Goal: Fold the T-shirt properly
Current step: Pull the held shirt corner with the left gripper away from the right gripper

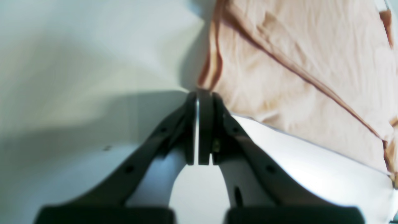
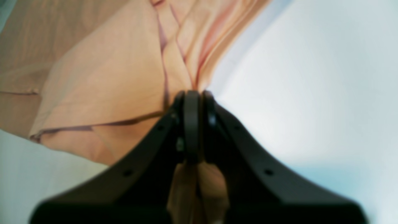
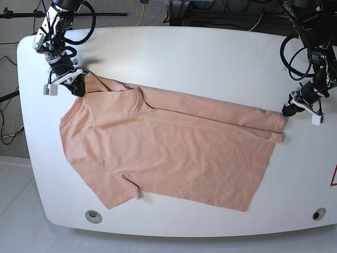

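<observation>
A white table (image 3: pixel 210 58) with rounded corners carries the pink T-shirt (image 3: pixel 174 153), spread flat across its middle, one long edge folded over along the top.

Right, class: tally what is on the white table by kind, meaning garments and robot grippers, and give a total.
T-shirt: 1
Grippers: 2, the left gripper and the right gripper, each at an edge of the shirt
Total: 3
</observation>
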### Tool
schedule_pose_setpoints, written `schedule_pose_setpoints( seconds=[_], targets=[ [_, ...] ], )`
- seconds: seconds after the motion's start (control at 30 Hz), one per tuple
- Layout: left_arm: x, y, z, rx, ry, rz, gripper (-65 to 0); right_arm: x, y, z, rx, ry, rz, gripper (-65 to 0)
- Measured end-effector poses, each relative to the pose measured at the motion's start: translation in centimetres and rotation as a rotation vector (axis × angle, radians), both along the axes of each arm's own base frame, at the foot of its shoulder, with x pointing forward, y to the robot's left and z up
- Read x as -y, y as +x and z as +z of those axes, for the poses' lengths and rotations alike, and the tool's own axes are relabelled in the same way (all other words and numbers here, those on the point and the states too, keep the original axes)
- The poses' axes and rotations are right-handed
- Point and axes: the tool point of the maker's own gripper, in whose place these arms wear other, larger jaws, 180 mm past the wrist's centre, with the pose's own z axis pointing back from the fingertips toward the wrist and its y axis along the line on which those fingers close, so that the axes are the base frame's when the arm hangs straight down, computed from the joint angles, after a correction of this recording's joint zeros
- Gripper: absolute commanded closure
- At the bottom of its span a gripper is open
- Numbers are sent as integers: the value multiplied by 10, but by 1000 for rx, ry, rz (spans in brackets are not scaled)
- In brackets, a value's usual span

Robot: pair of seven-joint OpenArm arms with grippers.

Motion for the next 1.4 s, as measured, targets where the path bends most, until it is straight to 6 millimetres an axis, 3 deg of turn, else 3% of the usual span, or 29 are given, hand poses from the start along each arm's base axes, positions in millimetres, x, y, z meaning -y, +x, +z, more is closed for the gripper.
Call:
schedule_pose_setpoints(
  seconds=[0.8,1.4],
  targets=[
    [11,0,0,17,7,-17,0,-2,0,0,0,1,6,0],
    [9,-24,4,-8,91,-66,-15,-5,-1,-1,-3,3,23,0]
  ],
)
